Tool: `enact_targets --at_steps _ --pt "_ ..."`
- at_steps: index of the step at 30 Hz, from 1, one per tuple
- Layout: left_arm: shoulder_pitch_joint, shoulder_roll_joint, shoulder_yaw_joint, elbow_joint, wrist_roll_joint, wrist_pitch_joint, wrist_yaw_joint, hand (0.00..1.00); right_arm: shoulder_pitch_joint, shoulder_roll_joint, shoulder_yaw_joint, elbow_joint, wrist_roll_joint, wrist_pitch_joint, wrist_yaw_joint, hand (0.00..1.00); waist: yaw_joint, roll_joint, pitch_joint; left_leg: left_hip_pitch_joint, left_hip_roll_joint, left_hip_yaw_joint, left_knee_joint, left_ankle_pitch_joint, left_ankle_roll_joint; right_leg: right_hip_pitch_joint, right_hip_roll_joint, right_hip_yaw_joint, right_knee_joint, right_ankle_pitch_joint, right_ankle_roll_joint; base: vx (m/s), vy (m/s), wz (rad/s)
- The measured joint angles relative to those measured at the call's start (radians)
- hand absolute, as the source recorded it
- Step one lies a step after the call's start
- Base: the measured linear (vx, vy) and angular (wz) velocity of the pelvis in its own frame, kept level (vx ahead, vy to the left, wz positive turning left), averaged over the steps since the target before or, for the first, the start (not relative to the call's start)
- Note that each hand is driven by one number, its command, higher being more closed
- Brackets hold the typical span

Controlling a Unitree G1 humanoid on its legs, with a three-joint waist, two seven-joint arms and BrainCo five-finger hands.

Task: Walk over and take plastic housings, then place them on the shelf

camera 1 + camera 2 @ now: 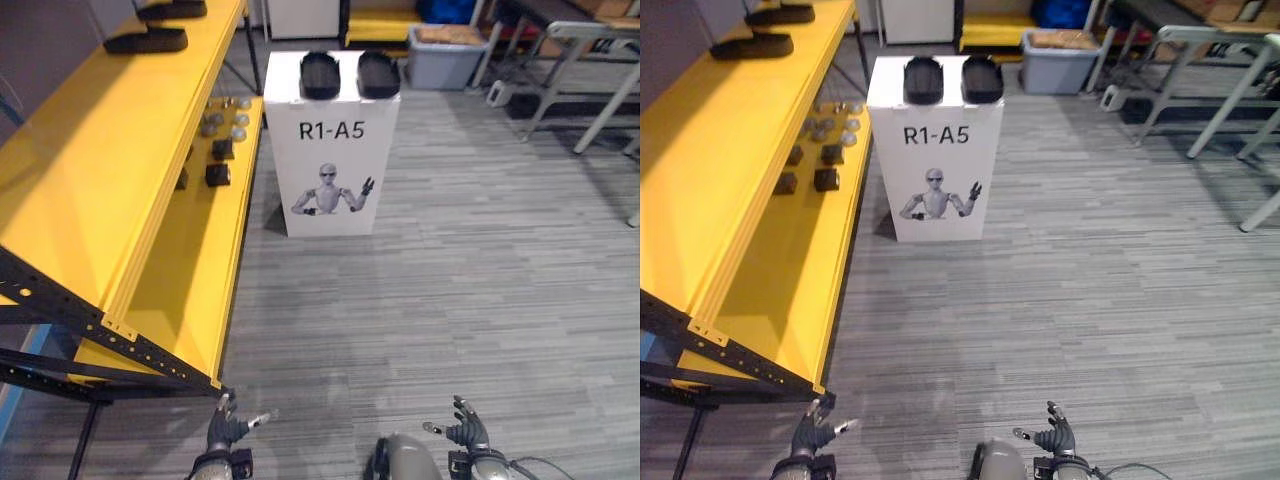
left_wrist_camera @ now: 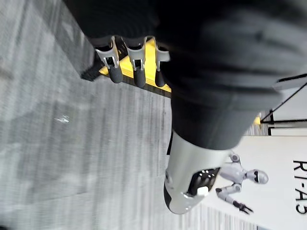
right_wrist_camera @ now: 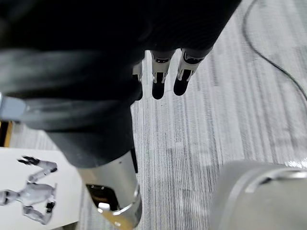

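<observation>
"Down at the near end of the floor, the left hand [image 1: 228, 430] hangs just off the corner of the yellow shelf [image 1: 100, 170]; fingers loose and spread, thumb out, nothing in it."

"And the right hand [image 1: 466, 432]?"

"Level with it, over the grey striped floor [image 1: 450, 280]; its fingers [image 3: 158, 88] are straight and apart, empty as well; the two hands are well apart from each other."

"So where are the plastic housings?"

"Two black ones lie side by side on top of the white box [image 1: 380, 150], the box with the robot picture on its front; one housing [image 1: 320, 75] to the left, the other [image 1: 378, 74] to the right; the box stands on the floor just beside the shelf, well ahead of both hands."

"Anything on the shelf itself?"

"Two more black housings on its top level, towards the far end, one [image 1: 146, 40] nearer than the other [image 1: 172, 9]; on the lower level, near the box, a few dark blocks [image 1: 218, 175] and a cluster of small grey round pieces [image 1: 225, 118]; behind the box sits a grey bin [image 1: 445, 65]; off to the right stand grey metal frames [image 1: 590, 30]."
</observation>
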Motion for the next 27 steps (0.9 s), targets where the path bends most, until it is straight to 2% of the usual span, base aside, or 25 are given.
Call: enact_targets --at_steps 1,2,3,4,5,6,7,8,9,10,12,14,15,16,17,18,19,20,21,22,23,24,25,26,27 --pt "-0.002 0.01 0.0 0.001 0.0 0.0 0.003 0.0 -0.001 0.0 0.003 -0.001 0.0 -0.001 0.0 0.0 -0.002 -0.008 0.0 0.012 0.008 -0.005 -0.004 -0.004 -0.03 0.0 0.004 0.002 -0.078 0.063 -0.007 0.5 -0.301 0.46" --pt "-0.014 0.011 0.0 0.011 0.0 0.0 0.005 0.0 -0.002 -0.009 0.005 0.004 0.0 0.0 -0.004 0.0 -0.006 -0.011 -0.001 0.042 0.03 -0.015 0.001 -0.022 -0.061 0.006 0.015 -0.009 -0.087 0.204 -0.085 0.54 -0.339 0.13" --pt "-0.029 0.007 0.0 0.017 0.001 0.001 0.007 0.0 -0.03 -0.019 0.006 0.01 0.0 0.0 -0.01 0.0 -0.001 0.008 0.0 0.027 0.06 -0.01 0.039 0.006 -0.11 -0.003 0.034 -0.015 -0.045 0.16 -0.104 0.56 -0.354 0.05" --pt "-0.036 0.003 0.0 0.018 0.002 0.001 0.007 0.0 -0.039 -0.021 0.006 0.008 0.0 0.0 -0.011 0.0 -0.003 0.007 0.0 0.01 0.061 -0.012 0.074 0.031 -0.138 -0.002 0.035 -0.015 -0.036 0.135 -0.11 0.57 -0.358 -0.11" --pt "-0.04 -0.007 0.0 0.018 0.002 0.0 0.008 0.0 -0.046 -0.023 0.008 0.006 0.0 -0.001 -0.013 0.0 -0.003 0.009 0.002 -0.04 0.066 -0.017 0.197 0.088 -0.119 0.027 0.046 -0.018 -0.041 0.102 -0.12 0.69 -0.41 0.08" --pt "-0.036 -0.024 0.003 0.018 0.001 0.001 0.008 0.0 -0.037 -0.024 0.02 0.006 0.0 0.0 -0.015 0.0 -0.008 0.019 0.009 -0.116 0.092 -0.016 0.417 0.182 -0.098 0.111 0.07 -0.029 -0.1 0.086 -0.13 0.57 -0.333 0.09" --pt "-0.028 -0.031 0.003 0.015 0.001 0.0 0.008 0.0 -0.03 -0.023 0.029 0.006 0.0 0.0 -0.015 0.0 -0.007 0.022 0.009 -0.162 0.109 -0.015 0.537 0.263 -0.089 0.163 0.087 -0.031 -0.141 0.084 -0.133 0.64 -0.361 0.02" --pt "-0.012 -0.039 0.003 0.003 0.001 -0.001 0.003 0.0 -0.025 -0.013 0.048 -0.003 0.005 -0.001 -0.016 0.0 0.004 0.016 0.014 -0.238 0.152 0.01 0.743 0.255 -0.106 0.262 0.122 -0.024 -0.214 0.084 -0.136 0.49 -0.27 -0.27" --pt "-0.005 -0.04 0.002 -0.001 0.001 0.0 -0.001 0.0 -0.02 0.0 0.06 -0.012 0.02 -0.002 -0.02 0.0 0.025 0.008 0.021 -0.31 0.182 0.056 0.884 0.222 -0.109 0.354 0.146 -0.004 -0.278 0.083 -0.143 0.49 -0.27 -0.41" --pt "-0.003 -0.043 0.002 -0.006 0.0 0.0 -0.002 0.0 -0.021 0.006 0.059 -0.019 0.024 -0.003 -0.021 0.0 0.034 -0.001 0.026 -0.345 0.184 0.08 0.913 0.212 -0.113 0.391 0.149 0.009 -0.306 0.082 -0.146 0.35 -0.155 -0.4" --pt "0.012 -0.065 0.0 -0.042 0.0 -0.001 -0.002 0.0 -0.023 0.01 0.058 -0.044 0.032 -0.005 -0.023 0.0 0.055 -0.013 0.033 -0.487 0.173 0.164 0.862 0.171 -0.103 0.486 0.152 0.041 -0.395 0.082 -0.146 0.48 -0.154 -0.36" --pt "0.019 -0.067 0.0 -0.047 0.0 -0.001 -0.002 0.0 -0.032 0.008 0.058 -0.041 0.037 -0.005 -0.023 0.0 0.074 -0.014 0.036 -0.535 0.147 0.203 0.715 0.147 -0.101 0.534 0.151 0.066 -0.437 0.082 -0.145 0.49 -0.045 -0.47" --pt "0.026 -0.068 0.001 -0.045 0.0 0.0 0.0 0.0 -0.037 0.009 0.055 -0.038 0.041 -0.005 -0.026 0.0 0.089 -0.018 0.041 -0.537 0.087 0.206 0.438 0.156 -0.1 0.593 0.144 0.091 -0.481 0.073 -0.13 0.34 0.03 -0.46" --pt "0.027 -0.069 0.0 -0.045 0.0 0.0 0.0 0.0 -0.037 0.008 0.055 -0.038 0.042 -0.005 -0.026 0.0 0.089 -0.017 0.041 -0.536 0.078 0.204 0.393 0.159 -0.097 0.602 0.144 0.093 -0.488 0.07 -0.125 0.43 0.072 -0.43" --pt "0.027 -0.072 0.0 -0.045 -0.001 0.0 0.0 0.0 -0.038 0.003 0.052 -0.033 0.042 -0.005 -0.028 0.0 0.09 -0.012 0.038 -0.529 0.047 0.202 0.213 0.202 -0.083 0.636 0.145 0.104 -0.515 0.056 -0.106 0.24 0.07 -0.16" --pt "0.027 -0.073 0.0 -0.043 -0.001 0.0 0.0 0.0 -0.038 0.002 0.049 -0.03 0.042 -0.005 -0.028 0.0 0.092 -0.009 0.036 -0.526 0.036 0.201 0.14 0.238 -0.075 0.646 0.146 0.11 -0.526 0.046 -0.099 0.5 0.161 -0.34" --pt "0.027 -0.071 0.001 -0.031 -0.001 -0.001 0.001 0.0 -0.037 0.004 0.047 -0.023 0.042 -0.004 -0.03 0.0 0.103 -0.013 0.03 -0.506 0.014 0.187 0.117 0.341 -0.033 0.67 0.136 0.131 -0.518 0.012 -0.079 0.44 0.149 -0.23" --pt "0.025 -0.068 0.004 -0.019 0.0 0.001 0.002 0.0 -0.036 0.01 0.046 -0.018 0.041 -0.004 -0.034 0.0 0.098 -0.041 0.022 -0.506 -0.022 0.184 0.134 0.345 0.012 0.675 0.1 0.131 -0.482 -0.034 -0.059 0.57 0.17 -0.07" --pt "0.019 -0.071 0.0 -0.017 0.001 0.002 0.001 0.0 -0.035 0.01 0.038 -0.009 0.039 -0.005 -0.035 0.0 0.097 -0.056 0.019 -0.506 -0.045 0.185 0.151 0.314 0.026 0.659 0.072 0.126 -0.426 -0.063 -0.035 0.41 0.103 0.19" --pt "0.014 -0.077 -0.002 -0.013 0.001 0.002 -0.001 0.0 -0.033 0.009 0.034 -0.001 0.039 -0.004 -0.035 0.0 0.099 -0.057 0.018 -0.504 -0.054 0.185 0.165 0.295 0.03 0.644 0.059 0.126 -0.376 -0.074 -0.018 0.51 0.146 0.2" --pt "0.012 -0.079 -0.001 0.003 0.001 0.001 -0.001 0.0 -0.031 0.013 0.019 0.013 0.039 -0.004 -0.034 0.0 0.102 -0.057 0.016 -0.478 -0.067 0.183 0.172 0.258 0.035 0.595 0.037 0.132 -0.216 -0.092 0.013 0.49 0.171 0.2" --pt "0.011 -0.068 -0.001 0.028 0.001 0.003 -0.002 0.0 -0.025 0.024 0.017 0.013 0.038 -0.004 -0.034 0.0 0.096 -0.062 0.015 -0.435 -0.085 0.177 0.169 0.229 0.038 0.513 0.011 0.138 0.032 -0.086 0.035 0.5 0.18 0.2" --pt "0.01 -0.061 -0.002 0.036 0.0 0.005 -0.001 0.0 -0.022 0.029 0.02 0.013 0.038 -0.004 -0.034 0.0 0.093 -0.069 0.016 -0.407 -0.097 0.174 0.167 0.21 0.044 0.461 -0.01 0.143 0.167 -0.057 0.077 0.61 0.183 0.3" --pt "0.008 -0.051 -0.01 0.043 -0.001 0.009 0.001 0.0 -0.013 0.039 0.021 0.013 0.031 -0.003 -0.031 0.0 0.085 -0.077 0.015 -0.35 -0.12 0.16 0.17 0.174 0.053 0.379 -0.043 0.168 0.398 -0.041 0.11 0.62 0.141 0.45" --pt "0.009 -0.037 -0.021 0.043 -0.001 0.011 0.008 0.0 -0.002 0.047 0.022 0.009 0.03 -0.003 -0.031 0.0 0.074 -0.076 0.015 -0.291 -0.133 0.137 0.169 0.143 0.064 0.318 -0.065 0.165 0.546 -0.044 0.102 0.52 0.107 0.49"
